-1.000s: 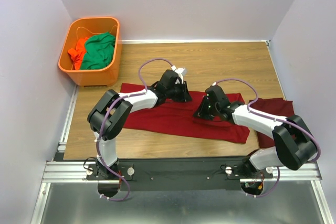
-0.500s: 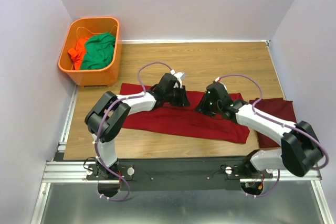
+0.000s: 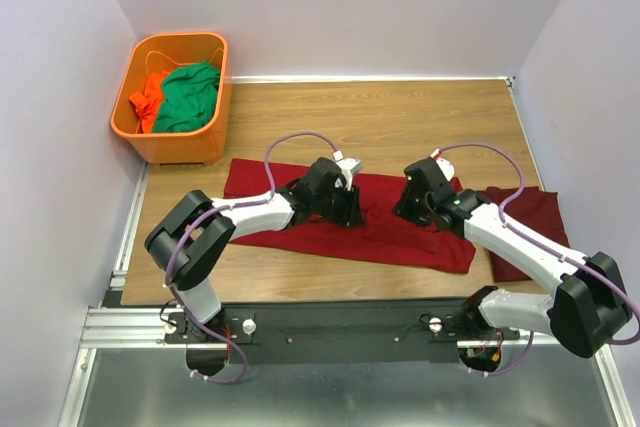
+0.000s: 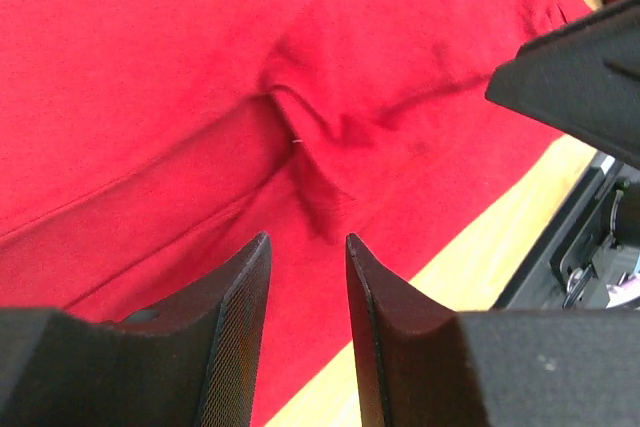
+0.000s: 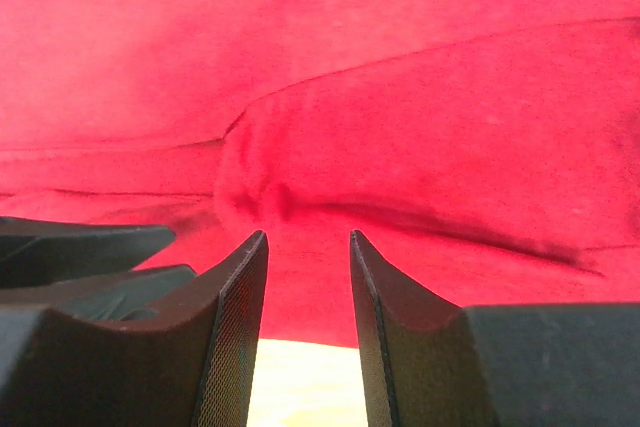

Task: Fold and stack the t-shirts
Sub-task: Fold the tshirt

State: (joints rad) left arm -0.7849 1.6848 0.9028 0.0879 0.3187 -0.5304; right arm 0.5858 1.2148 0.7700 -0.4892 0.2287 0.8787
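A maroon t-shirt (image 3: 300,202) lies spread across the middle of the wooden table, with creases and a small bunched fold at its centre (image 4: 310,137). A second maroon t-shirt (image 3: 525,222) lies at the right, partly under the right arm. My left gripper (image 3: 350,213) hovers low over the middle of the spread shirt, jaws open with a narrow gap and nothing between them (image 4: 308,239). My right gripper (image 3: 408,205) faces it from the right, also open and empty (image 5: 308,235), just above the same shirt (image 5: 400,127).
An orange basket (image 3: 150,143) at the back left holds a green garment (image 3: 190,97) and a bright orange garment (image 3: 150,92). Walls close in the left, back and right sides. Bare wood (image 3: 400,117) shows behind the shirts.
My left gripper has moved toward the near side over the shirt. My right gripper has shifted right and slightly back. Both have opened.
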